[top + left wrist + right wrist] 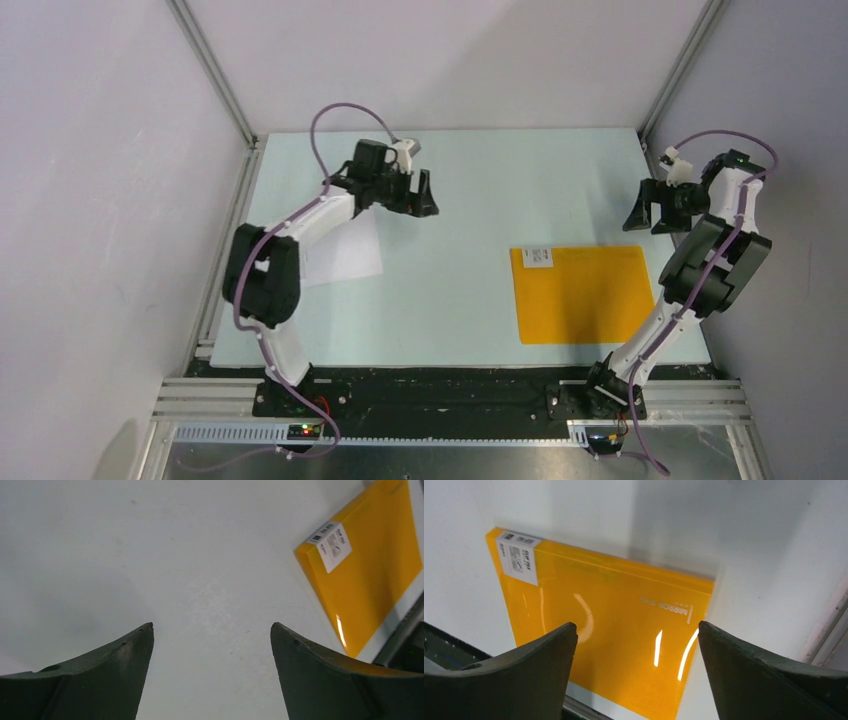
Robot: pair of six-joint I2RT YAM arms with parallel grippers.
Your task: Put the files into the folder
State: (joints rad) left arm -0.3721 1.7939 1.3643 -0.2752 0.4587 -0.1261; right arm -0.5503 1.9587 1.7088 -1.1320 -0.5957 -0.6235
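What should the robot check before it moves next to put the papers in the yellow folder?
1. Left gripper open and empty: ok.
2. Right gripper open and empty: ok.
3. Folder lying flat on the table: ok.
4. Folder cover opened: not ok, it is shut.
5. Files found: ok, on the table, partly hidden under the left arm.
6. Number of sheets: cannot tell.
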